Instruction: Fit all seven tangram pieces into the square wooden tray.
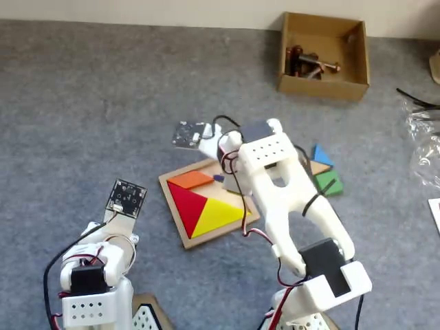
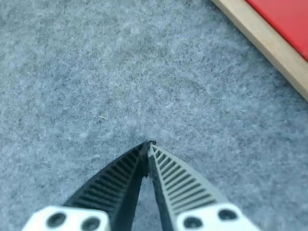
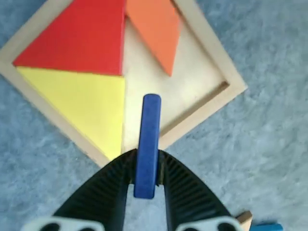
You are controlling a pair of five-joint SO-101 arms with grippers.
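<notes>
Over the square wooden tray (image 3: 235, 89), the right gripper (image 3: 146, 161) is pinching a smooth dark-blue flat piece (image 3: 149, 125) on its edge. The red triangle (image 3: 82, 38), yellow triangle (image 3: 82, 103) and orange parallelogram (image 3: 156, 29) lie flat inside. The left gripper (image 2: 148, 146), ribbed jaws pressed together, sits over fuzzy grey felt (image 2: 96, 72).

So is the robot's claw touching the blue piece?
Touching. The right wrist view shows the right gripper with both fingers pressed against the blue piece, which stands on edge between them over the wooden tray.
</notes>
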